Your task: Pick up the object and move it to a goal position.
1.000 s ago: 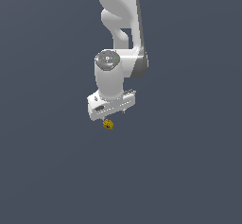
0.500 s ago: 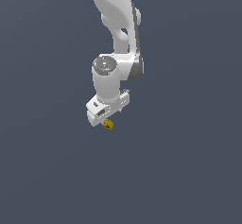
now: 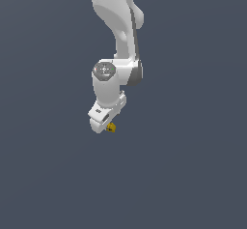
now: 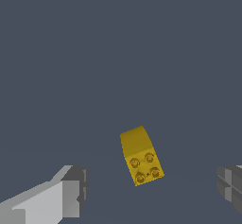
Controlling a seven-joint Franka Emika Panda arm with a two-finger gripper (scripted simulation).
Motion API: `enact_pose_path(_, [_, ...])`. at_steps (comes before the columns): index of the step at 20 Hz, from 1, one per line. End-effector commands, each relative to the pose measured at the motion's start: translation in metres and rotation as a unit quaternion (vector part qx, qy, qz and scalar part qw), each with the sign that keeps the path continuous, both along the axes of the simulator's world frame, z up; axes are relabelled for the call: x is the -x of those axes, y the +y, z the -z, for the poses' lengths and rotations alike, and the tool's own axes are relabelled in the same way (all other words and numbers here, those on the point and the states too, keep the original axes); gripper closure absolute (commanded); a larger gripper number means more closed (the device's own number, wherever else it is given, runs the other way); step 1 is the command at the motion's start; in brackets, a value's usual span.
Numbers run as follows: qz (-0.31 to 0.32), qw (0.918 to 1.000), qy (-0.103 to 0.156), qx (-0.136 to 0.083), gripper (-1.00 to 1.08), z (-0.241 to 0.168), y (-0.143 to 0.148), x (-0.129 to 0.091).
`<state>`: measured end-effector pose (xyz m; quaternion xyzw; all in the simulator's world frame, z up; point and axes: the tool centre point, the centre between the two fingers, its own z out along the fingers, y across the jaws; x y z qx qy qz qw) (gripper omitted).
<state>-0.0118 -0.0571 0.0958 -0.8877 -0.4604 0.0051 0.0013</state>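
Observation:
The object (image 4: 140, 156) is a small mustard-yellow block, sloped at one end and with four round studs at the other. In the wrist view it lies on the grey ground between the two fingers, touching neither. My gripper (image 4: 152, 189) is open, with one grey fingertip (image 4: 75, 190) and the other (image 4: 229, 184) far apart on either side. In the exterior view the object (image 3: 111, 127) peeks out just under the white gripper (image 3: 104, 121), which partly hides it.
Plain dark grey ground fills both views. The white arm (image 3: 118, 25) rises from the gripper to the exterior view's top edge.
The gripper has come down closer to the object and shifted slightly to the exterior view's left, with the wrist turning. The object has stayed where it was.

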Motion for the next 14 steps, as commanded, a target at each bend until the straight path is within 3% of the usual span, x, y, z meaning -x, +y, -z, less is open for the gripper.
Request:
enact_pose_path(1, [-0.034, 0.9994, -0.001, 0.000, -0.92, 0.004, -0.002, 0.001])
enact_pose_path(14, [-0.162, 0.9868, -0.004, -0.002, -0.92, 0.021, -0.011, 0.005])
